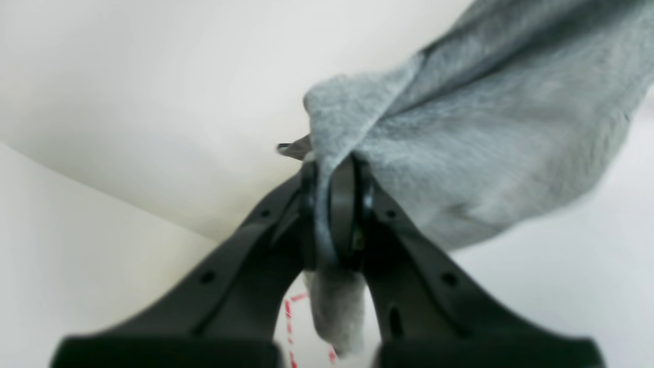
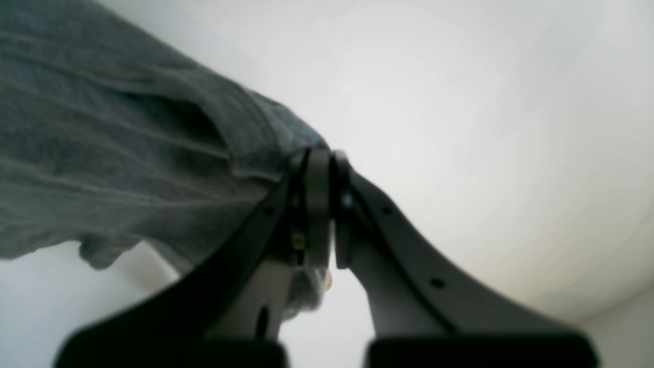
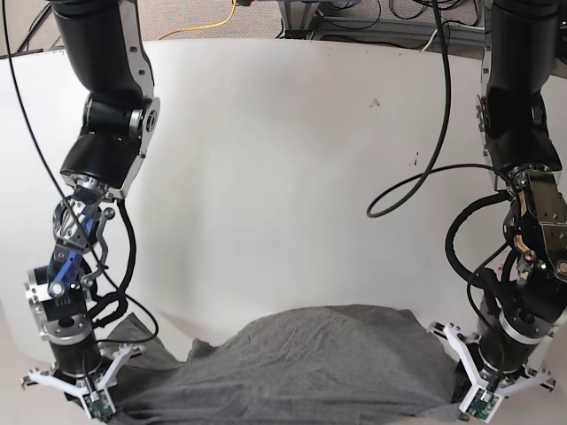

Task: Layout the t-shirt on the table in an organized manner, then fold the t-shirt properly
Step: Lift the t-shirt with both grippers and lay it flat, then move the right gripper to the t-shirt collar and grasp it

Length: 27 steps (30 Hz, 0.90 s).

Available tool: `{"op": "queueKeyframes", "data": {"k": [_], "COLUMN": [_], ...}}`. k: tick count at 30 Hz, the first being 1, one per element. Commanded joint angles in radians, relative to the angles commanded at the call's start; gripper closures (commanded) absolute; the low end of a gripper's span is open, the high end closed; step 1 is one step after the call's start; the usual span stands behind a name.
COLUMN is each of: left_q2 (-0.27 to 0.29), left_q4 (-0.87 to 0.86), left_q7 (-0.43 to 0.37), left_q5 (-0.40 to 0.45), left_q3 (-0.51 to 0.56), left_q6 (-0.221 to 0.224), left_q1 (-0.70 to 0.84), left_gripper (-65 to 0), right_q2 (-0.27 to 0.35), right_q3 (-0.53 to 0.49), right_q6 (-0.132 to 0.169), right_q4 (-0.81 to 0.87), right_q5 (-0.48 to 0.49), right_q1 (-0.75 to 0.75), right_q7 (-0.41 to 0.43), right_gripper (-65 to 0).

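I have both grippers clamped on the t-shirt, one at each side. In the left wrist view the left gripper has its jaws pressed together on a bunched fold of grey cloth, with a short tail of fabric hanging out below the pads. In the right wrist view the right gripper is likewise pinched closed on an edge of the garment, the body of the cloth trailing away to one side.

In the base view the garment is stretched between the two arms at the near edge of the table. Its middle sags in a broad hump and the lower part runs out of frame, so I cannot tell how much of it rests on the surface. Part of the red dashed mark shows beneath the left gripper.

I judge this to be the layout step: the cloth is held spread but not yet laid flat. The next move calls for carrying both grips together toward the far side, keeping the span taut, then lowering so the cloth settles without wrinkles before either grip opens
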Motion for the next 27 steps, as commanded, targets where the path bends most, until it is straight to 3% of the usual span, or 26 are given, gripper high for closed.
{"op": "queueKeyframes", "data": {"k": [4, 12, 14, 21, 27], "left_q2": [-0.002, -0.002, -0.002, 0.000, 0.032], "left_q4": [0.031, 0.069, 0.069, 0.069, 0.068], "left_q7": [0.000, 0.000, 0.000, -0.002, -0.002], "left_q5": [0.000, 0.002, 0.002, 0.002, 0.005], "left_q3": [-0.037, -0.172, -0.186, -0.192, -0.192], "left_q6": [-0.006, -0.167, -0.187, -0.245, -0.261], "left_q1": [0.132, 0.474, 0.532, 0.736, 0.841], "left_gripper": [0.0, 0.0, 0.0, 0.0, 0.0], "right_q2": [-0.029, -0.100, -0.107, -0.135, -0.155], "right_q3": [0.043, 0.141, 0.166, 0.204, 0.195], "right_q6": [0.020, 0.064, 0.074, 0.078, 0.078], "right_q4": [0.081, 0.124, 0.121, 0.112, 0.114], "right_q5": [0.002, 0.002, 0.002, 0.017, 0.075], "right_q1": [-0.163, -0.417, -0.453, -0.595, -0.692], "right_q7": [0.003, 0.012, 0.032, 0.094, 0.097], "right_gripper": [0.0, 0.0, 0.0, 0.0, -0.2]}}
